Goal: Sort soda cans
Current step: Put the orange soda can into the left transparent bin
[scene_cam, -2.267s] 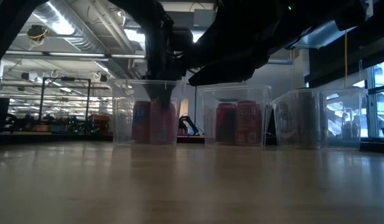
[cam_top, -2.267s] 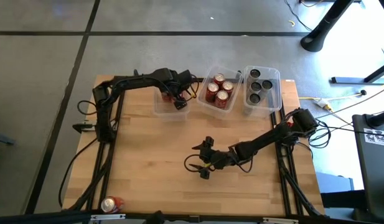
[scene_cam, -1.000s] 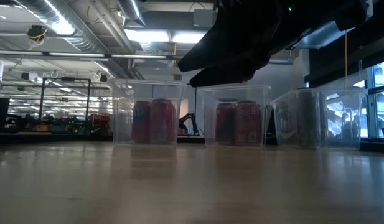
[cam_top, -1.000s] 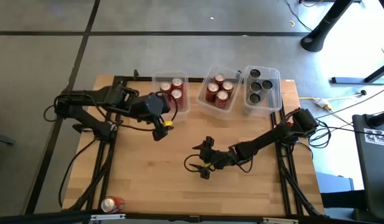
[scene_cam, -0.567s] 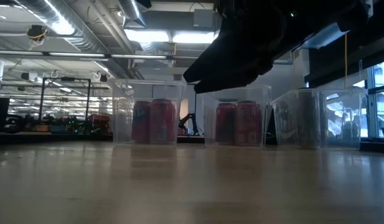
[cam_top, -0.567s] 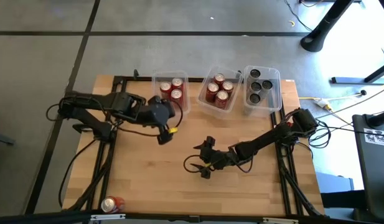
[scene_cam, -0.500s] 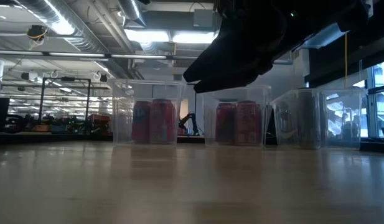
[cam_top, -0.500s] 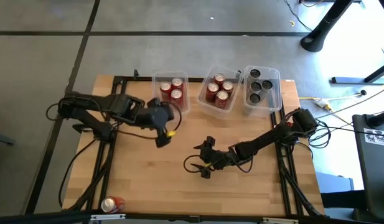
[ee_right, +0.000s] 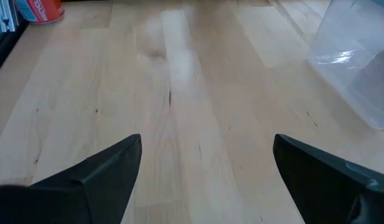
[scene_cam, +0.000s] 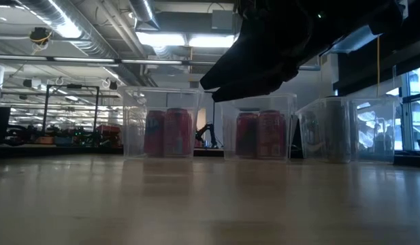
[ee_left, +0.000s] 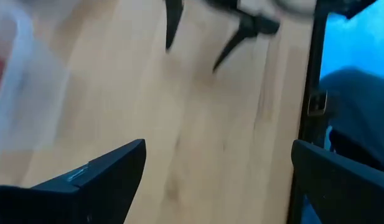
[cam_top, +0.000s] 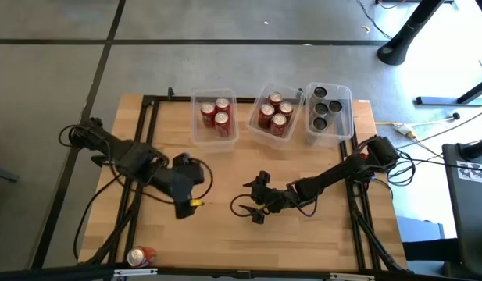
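Red cans sit in two of the clear bins at the far edge of the wooden table (cam_top: 225, 242); three stand in the left bin (cam_top: 215, 117), four in the middle bin (cam_top: 275, 115); the right bin (cam_top: 329, 112) holds black cans; one more red can (cam_top: 139, 255) lies alone at the near left corner.

A moment ago the left gripper (cam_top: 183, 209) was right by the left bin; now it has swung back over the bare wood, nearer that lone can; its fingers are spread apart and hold nothing. I think it just dropped off a can and is going for the last one; that can looks like the only one left to sort.

The right gripper (cam_top: 255, 211) has not moved; it hangs over the middle of the table with its fingers apart and empty.

The high view shows all the cans and both arms at once; the low view cannot see the lone can at all, but it shows the red cans standing up straight inside the bins. The right wrist view catches the bottom of a red can far off, near the table edge; the left wrist view shows mostly wood and the other arm's fingers.
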Robot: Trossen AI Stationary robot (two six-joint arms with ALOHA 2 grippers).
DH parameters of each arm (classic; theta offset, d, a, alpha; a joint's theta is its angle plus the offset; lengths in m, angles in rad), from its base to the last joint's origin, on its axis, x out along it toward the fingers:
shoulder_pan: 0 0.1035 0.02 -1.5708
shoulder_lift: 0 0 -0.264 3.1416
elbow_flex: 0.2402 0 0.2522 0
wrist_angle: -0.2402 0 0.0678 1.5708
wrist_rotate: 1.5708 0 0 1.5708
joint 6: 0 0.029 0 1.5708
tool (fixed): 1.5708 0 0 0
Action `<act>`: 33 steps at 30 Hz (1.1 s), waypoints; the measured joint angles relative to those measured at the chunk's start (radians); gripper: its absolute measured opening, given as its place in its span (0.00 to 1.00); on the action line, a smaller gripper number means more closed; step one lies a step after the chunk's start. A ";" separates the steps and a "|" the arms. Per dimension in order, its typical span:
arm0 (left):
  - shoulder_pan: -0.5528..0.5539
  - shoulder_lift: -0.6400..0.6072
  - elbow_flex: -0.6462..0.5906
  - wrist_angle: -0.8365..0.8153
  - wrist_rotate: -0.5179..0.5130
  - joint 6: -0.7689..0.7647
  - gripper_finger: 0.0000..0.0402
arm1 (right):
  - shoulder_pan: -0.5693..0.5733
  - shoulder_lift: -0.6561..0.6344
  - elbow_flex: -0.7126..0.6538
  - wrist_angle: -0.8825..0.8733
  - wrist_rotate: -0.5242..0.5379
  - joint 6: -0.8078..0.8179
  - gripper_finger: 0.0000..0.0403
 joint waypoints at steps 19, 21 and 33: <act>-0.419 0.031 0.000 -0.135 -0.002 -0.840 0.96 | 0.000 0.000 0.000 0.001 0.000 0.000 0.89; -0.453 0.048 0.000 -0.145 0.000 -0.907 0.96 | 0.000 0.000 0.000 0.001 0.000 0.000 0.89; -0.570 0.163 0.000 -0.149 0.192 -1.166 0.96 | 0.000 0.000 0.000 0.001 0.000 0.000 0.89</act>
